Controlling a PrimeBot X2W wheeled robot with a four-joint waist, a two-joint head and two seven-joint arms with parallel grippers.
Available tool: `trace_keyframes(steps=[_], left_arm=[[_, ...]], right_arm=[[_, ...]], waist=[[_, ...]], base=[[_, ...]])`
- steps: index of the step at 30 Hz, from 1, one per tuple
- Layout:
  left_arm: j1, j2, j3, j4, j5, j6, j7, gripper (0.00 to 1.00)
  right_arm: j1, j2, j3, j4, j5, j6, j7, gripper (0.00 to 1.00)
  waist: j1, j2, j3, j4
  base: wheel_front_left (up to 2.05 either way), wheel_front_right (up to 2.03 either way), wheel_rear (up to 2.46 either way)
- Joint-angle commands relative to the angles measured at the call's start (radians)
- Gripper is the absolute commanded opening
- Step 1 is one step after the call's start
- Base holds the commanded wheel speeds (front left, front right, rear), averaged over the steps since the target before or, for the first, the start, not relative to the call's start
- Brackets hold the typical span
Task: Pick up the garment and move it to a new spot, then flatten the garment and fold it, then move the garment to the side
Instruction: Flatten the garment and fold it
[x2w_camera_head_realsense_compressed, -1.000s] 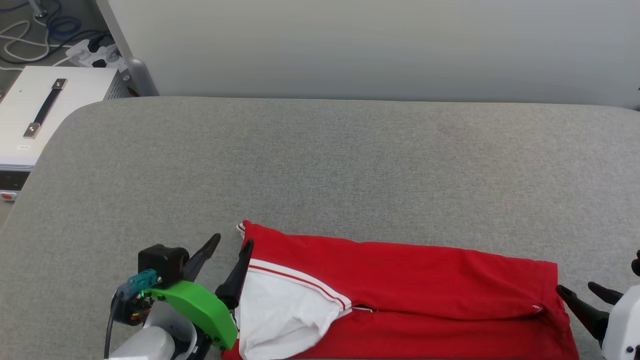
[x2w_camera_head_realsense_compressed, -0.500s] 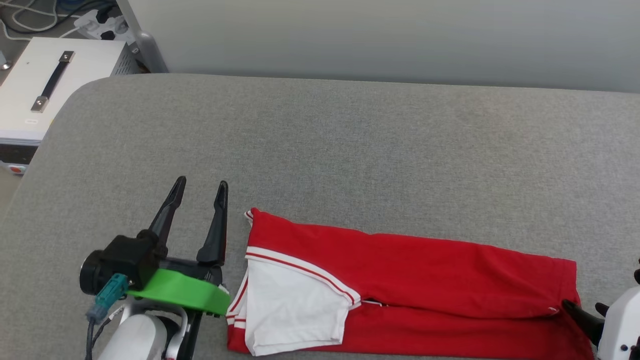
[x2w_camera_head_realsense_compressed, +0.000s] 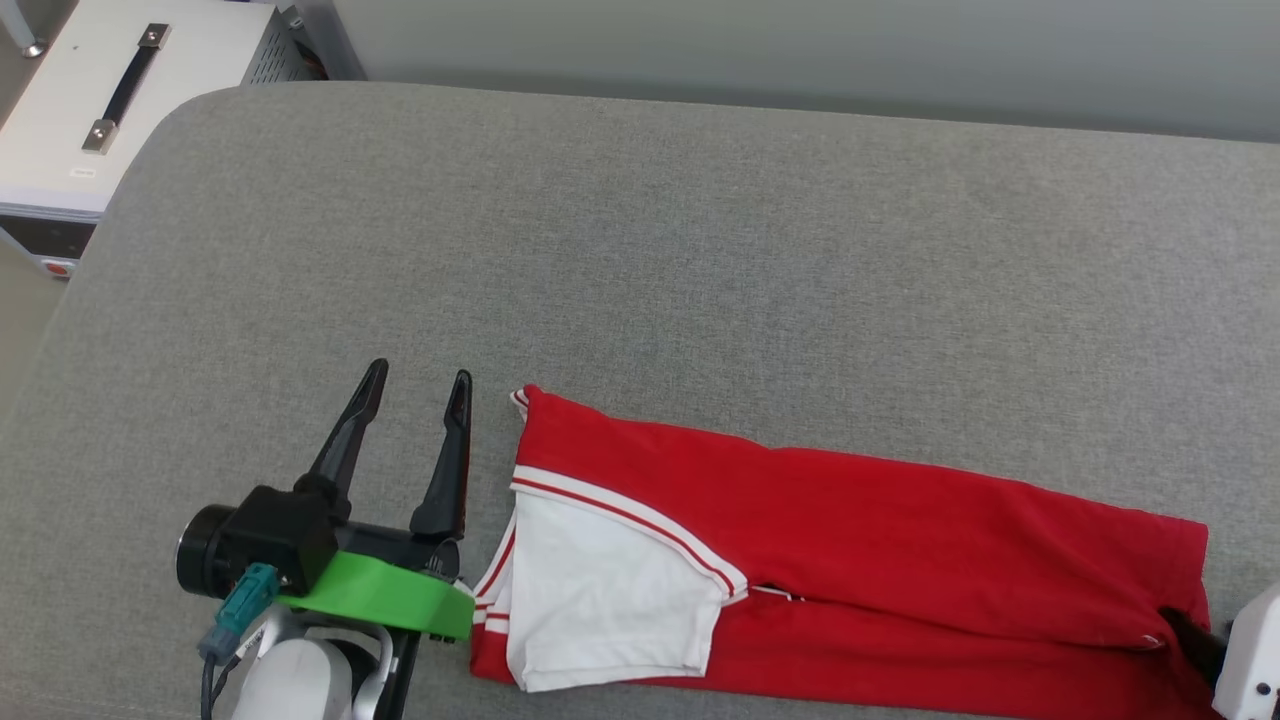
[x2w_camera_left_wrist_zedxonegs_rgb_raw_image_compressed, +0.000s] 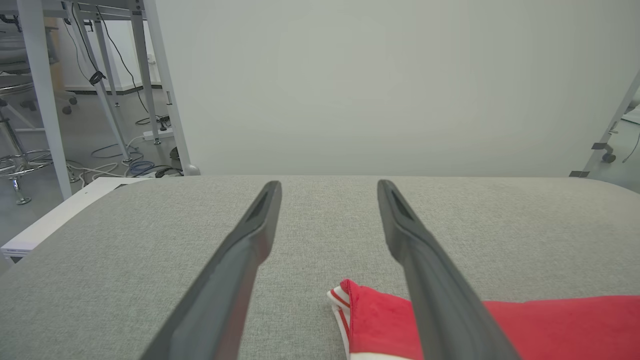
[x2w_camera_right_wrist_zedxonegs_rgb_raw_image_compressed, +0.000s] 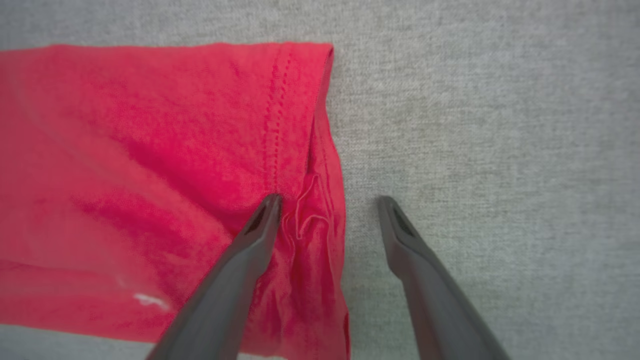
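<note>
The garment (x2w_camera_head_realsense_compressed: 900, 520), a red shirt, lies folded into a long band on the grey table (x2w_camera_head_realsense_compressed: 700, 250), near its front edge. One white sleeve with red-white trim (x2w_camera_head_realsense_compressed: 600, 600) lies on top at its left end. My left gripper (x2w_camera_head_realsense_compressed: 420, 372) stands open just left of that end, fingers pointing away from me and apart from the cloth. In the left wrist view the left gripper (x2w_camera_left_wrist_zedxonegs_rgb_raw_image_compressed: 328, 184) is empty, with a corner of the garment (x2w_camera_left_wrist_zedxonegs_rgb_raw_image_compressed: 370, 320) low between its fingers. My right gripper (x2w_camera_right_wrist_zedxonegs_rgb_raw_image_compressed: 328, 200) is open over the hem of the garment (x2w_camera_right_wrist_zedxonegs_rgb_raw_image_compressed: 150, 150). One of its fingers (x2w_camera_right_wrist_zedxonegs_rgb_raw_image_compressed: 250, 250) is above the cloth and the other above bare table.
A white box with a black handle (x2w_camera_head_realsense_compressed: 90, 110) stands beyond the table's far left corner. A pale wall (x2w_camera_head_realsense_compressed: 800, 40) runs behind the table. Frame legs and cables (x2w_camera_left_wrist_zedxonegs_rgb_raw_image_compressed: 125, 165) are on the floor at the left. The far half of the table is bare grey fabric.
The head camera has tilted down, so the whole picture shifted. My left gripper drew back from the sleeve edge and now stands beside it. The white sleeve lies flatter.
</note>
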Motion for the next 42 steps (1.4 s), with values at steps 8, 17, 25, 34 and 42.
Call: trace_keyframes(steps=[8,17,25,34,42], left_arm=[[-0.005,-0.018,0.012,0.013,0.019,-0.011,-0.006,1.00],[-0.009,-0.004,-0.005,0.022,0.005,-0.012,-0.006,1.00],[-0.003,0.003,-0.009,0.029,-0.002,-0.012,-0.006,1.00],[0.004,0.010,-0.012,0.034,-0.008,-0.012,-0.006,1.00],[0.008,0.012,-0.016,0.036,-0.012,-0.012,-0.006,1.00]], right_arm=[[-0.005,0.055,0.064,0.052,0.079,-0.001,0.020,1.00],[-0.019,0.070,0.131,0.084,0.129,-0.001,-0.012,1.00],[-0.030,0.041,0.156,0.123,0.146,-0.001,-0.088,0.00],[-0.034,-0.058,0.142,0.159,0.124,-0.001,-0.199,0.00],[-0.048,-0.151,0.061,0.225,0.076,-0.001,-0.259,0.00]], waist=[[0.0000,0.0000,0.018,0.010],[0.0000,0.0000,0.006,-0.003],[0.0000,0.0000,-0.014,-0.014],[0.0000,0.0000,-0.040,-0.027],[0.0000,0.0000,-0.052,-0.034]], base=[[0.00,0.00,0.00],[0.00,0.00,0.00],[0.00,0.00,0.00],[0.00,0.00,0.00],[0.00,0.00,0.00]])
